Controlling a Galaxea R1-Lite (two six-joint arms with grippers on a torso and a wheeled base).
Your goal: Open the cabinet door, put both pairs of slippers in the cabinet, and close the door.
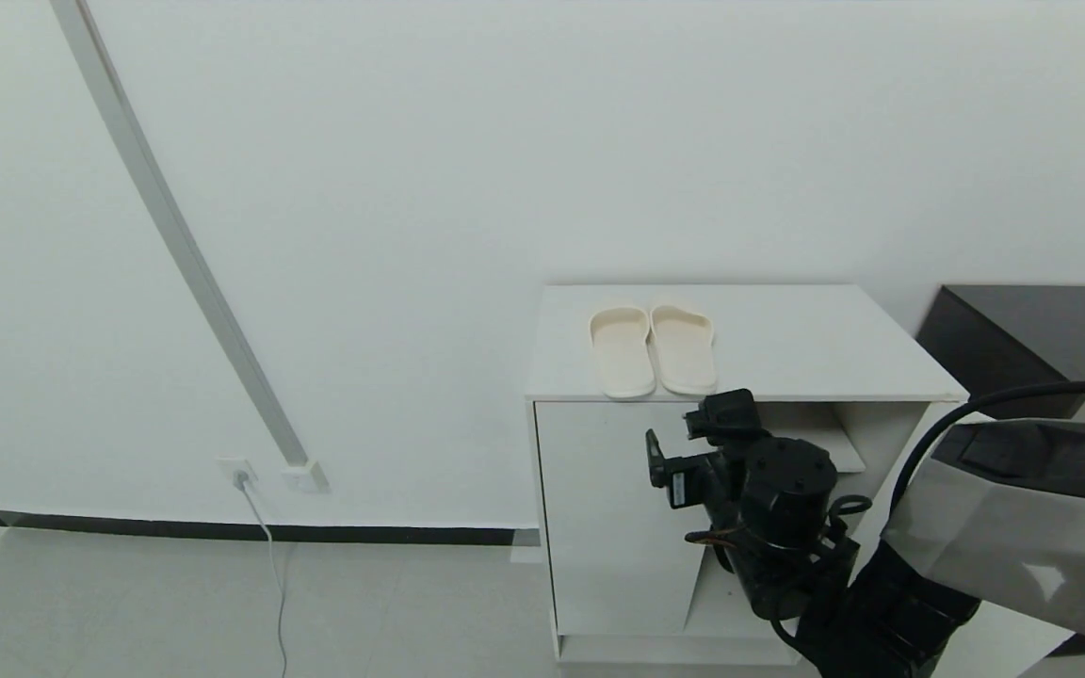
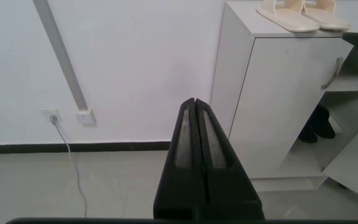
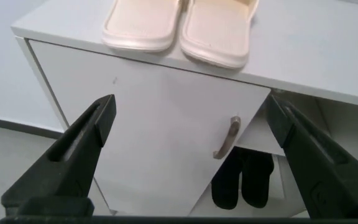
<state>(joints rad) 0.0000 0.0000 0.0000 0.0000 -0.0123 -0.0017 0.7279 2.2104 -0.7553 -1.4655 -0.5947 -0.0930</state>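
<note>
A pair of cream slippers [image 1: 653, 349] lies side by side at the front edge of the white cabinet's top [image 1: 806, 344]. My right gripper [image 1: 693, 431] hovers in front of the cabinet just below that edge, open and empty [image 3: 190, 106], facing the left door's handle [image 3: 227, 137]. That door [image 1: 613, 508] looks closed. The right half stands open, and a black pair of slippers [image 3: 241, 180] rests on a lower shelf inside. My left gripper [image 2: 194, 146] is shut and empty, well off to the cabinet's left above the floor.
The cabinet stands against a white wall. A wall socket with a hanging cable [image 1: 243, 474] and a slanted grey conduit [image 1: 175, 235] are to its left. A dark surface [image 1: 1032, 334] sits at its right. Open tiled floor [image 1: 222, 612] lies to the left.
</note>
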